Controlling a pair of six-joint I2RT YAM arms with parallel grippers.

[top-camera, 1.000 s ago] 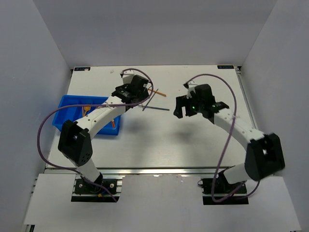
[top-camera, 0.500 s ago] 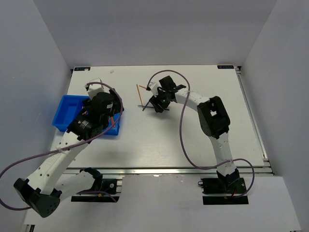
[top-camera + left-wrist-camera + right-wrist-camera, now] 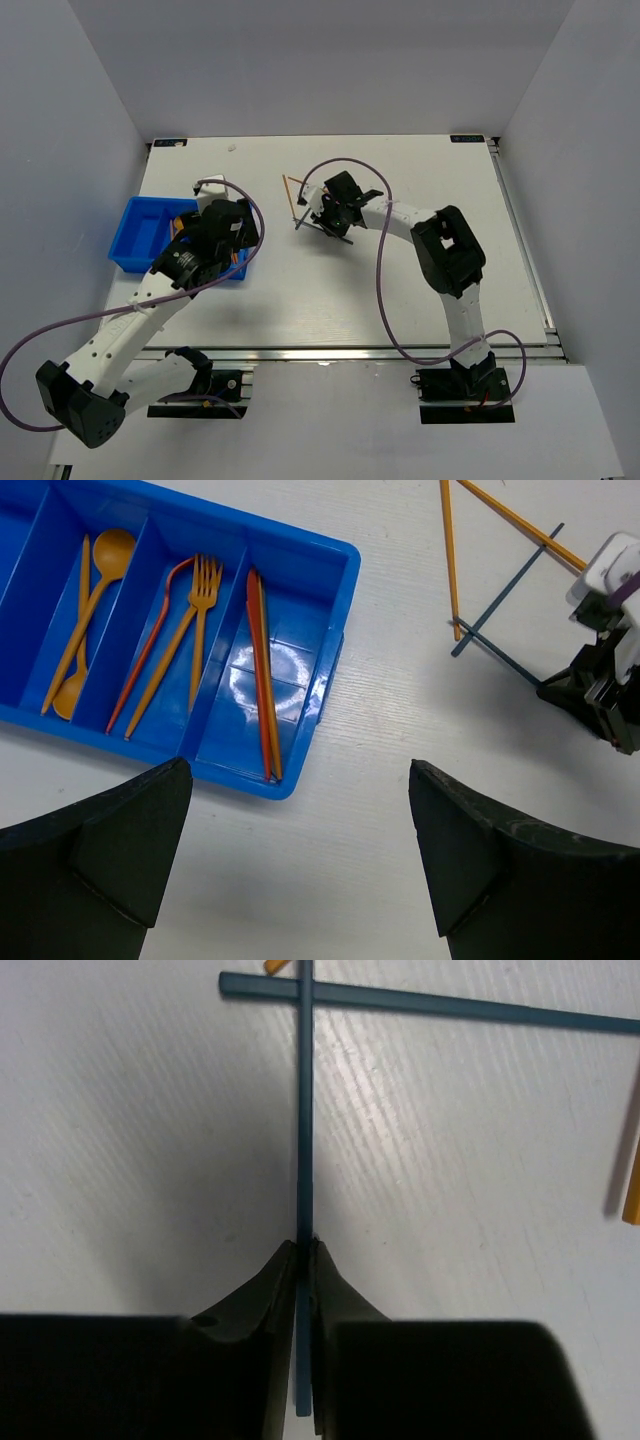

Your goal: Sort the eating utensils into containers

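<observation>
Four compartments show in the blue bin point(image 3: 335, 660) on the white table point(image 3: 400, 730), holding orange spoons point(image 3: 112, 555), forks point(image 3: 203, 590) and a red-and-orange pair point(image 3: 258, 670) (knives or sticks, unclear). The left gripper point(image 3: 300, 780) hovers near the bin, spread wide. The right gripper point(image 3: 303, 1250) pinches a dark blue stick point(image 3: 303, 1110).

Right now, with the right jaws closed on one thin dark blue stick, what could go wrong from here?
1. The held thin dark blue plastic stick crosses a second dark blue stick; lifting may drag or flick it.
2. The right jaws pinch the stick near its middle, but it may pivot or slip.
3. The open left jaws hang by the shallow blue plastic bin, possibly blocking the delivery path.
</observation>
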